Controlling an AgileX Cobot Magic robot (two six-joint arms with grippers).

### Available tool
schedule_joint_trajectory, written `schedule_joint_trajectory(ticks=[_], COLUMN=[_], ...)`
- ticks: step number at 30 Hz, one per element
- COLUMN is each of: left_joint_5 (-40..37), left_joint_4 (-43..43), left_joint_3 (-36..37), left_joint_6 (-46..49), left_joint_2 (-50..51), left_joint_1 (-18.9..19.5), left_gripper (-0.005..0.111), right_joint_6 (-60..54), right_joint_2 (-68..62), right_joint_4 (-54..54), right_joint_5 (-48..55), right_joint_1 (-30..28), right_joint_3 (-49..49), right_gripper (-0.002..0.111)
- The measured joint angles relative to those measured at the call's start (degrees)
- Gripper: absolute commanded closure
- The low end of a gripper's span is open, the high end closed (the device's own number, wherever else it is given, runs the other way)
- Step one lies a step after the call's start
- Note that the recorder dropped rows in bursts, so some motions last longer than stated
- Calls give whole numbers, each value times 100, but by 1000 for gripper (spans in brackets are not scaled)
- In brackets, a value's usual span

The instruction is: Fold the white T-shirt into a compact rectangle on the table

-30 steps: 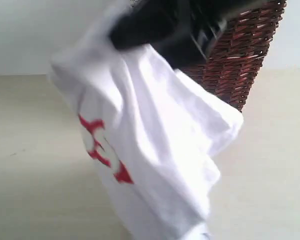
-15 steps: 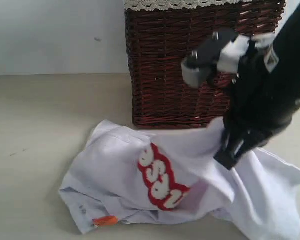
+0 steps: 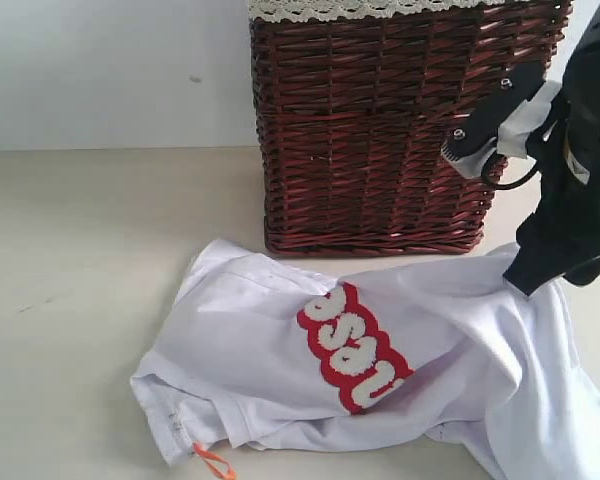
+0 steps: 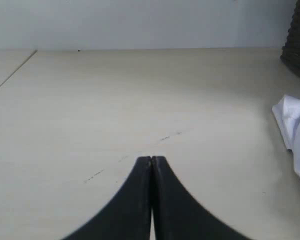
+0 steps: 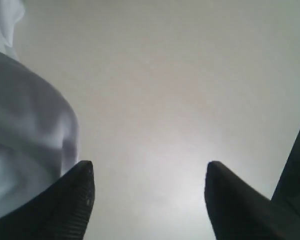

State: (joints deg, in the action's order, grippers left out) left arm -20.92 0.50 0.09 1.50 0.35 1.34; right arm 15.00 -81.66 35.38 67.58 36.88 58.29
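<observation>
The white T-shirt [image 3: 270, 350] is lying crumpled on the table [image 3: 70, 300], red-outlined lettering showing; the right gripper [image 5: 150, 172] is gaping apart, the left gripper [image 4: 151, 160] pressing together.

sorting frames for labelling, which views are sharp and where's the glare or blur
Exterior view: sharp, wicker basket weave and white T-shirt lettering crisp. Left wrist view: table evenly lit. Right wrist view: glare on the table beyond the open right gripper; shirt fold blurred grey.

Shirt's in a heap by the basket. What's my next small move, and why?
Probably bring the left gripper toward the white T-shirt and open it: its jaws are shut over bare table, the shirt lies crumpled, and the right gripper stands open at the cloth.
</observation>
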Motion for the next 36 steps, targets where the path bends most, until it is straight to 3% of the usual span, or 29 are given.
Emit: schedule_joint_trajectory(ticks=[10,20,25,31,36], left_joint_5=[0,0,665,2354,2340], left_joint_4=[0,-188,-50,1363,1950], left_joint_3=[0,0,3,3,3], left_joint_6=[0,413,704,-353,-1689], left_joint_2=[0,0,0,0,0], left_joint_1=[0,0,0,0,0], left_gripper=[107,107,107,107,107], right_joint_6=[-466,-743,-753,-753,-762], right_joint_2=[863,1583,1659,1684,1695], right_joint_4=[-1623,-2220,-2315,-2391,-2413], right_joint_5=[-747,-1078,-1189,-1233,-1245], right_joint_1=[0,0,0,0,0], right_joint_3=[344,-116,-285,-285,-285], right_gripper=[47,50,52,53,53])
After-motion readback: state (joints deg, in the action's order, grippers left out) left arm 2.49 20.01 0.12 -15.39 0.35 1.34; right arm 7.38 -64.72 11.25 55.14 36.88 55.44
